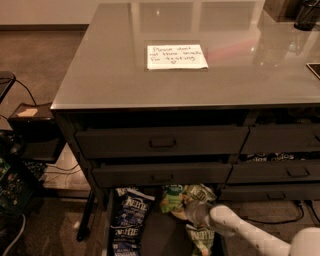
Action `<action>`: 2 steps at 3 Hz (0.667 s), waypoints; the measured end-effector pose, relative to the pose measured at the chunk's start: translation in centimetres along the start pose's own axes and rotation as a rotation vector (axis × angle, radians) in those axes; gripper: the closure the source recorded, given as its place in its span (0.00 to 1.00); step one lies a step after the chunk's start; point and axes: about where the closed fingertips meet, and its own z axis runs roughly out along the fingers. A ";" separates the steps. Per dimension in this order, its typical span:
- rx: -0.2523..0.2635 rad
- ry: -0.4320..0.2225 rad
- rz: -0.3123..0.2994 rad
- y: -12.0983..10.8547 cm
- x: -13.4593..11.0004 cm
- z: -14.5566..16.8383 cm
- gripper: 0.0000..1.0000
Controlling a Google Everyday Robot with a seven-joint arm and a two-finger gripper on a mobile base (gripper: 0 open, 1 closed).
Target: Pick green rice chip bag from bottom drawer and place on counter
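Note:
The bottom drawer (159,236) stands open below the cabinet's left column. The bright green rice chip bag (176,198) lies crumpled at its back, under the drawer above. My gripper (193,212) is down in the drawer, right against the bag's lower right side. The white arm (250,234) runs off to the bottom right. The glossy grey counter (110,75) carries a white handwritten note (176,56).
A dark blue Kettle bag (129,218) lies at the drawer's left and a duller green Kettle bag (202,241) lies under my arm. Two shallower drawers (161,143) sit above. A dark container (306,15) stands on the counter's far right. A black box (30,131) and cables lie left.

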 end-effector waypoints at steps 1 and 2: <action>-0.082 0.011 0.023 2.3 0.5 -2.8 1.00; -0.217 0.027 0.069 5.4 0.9 -5.1 1.00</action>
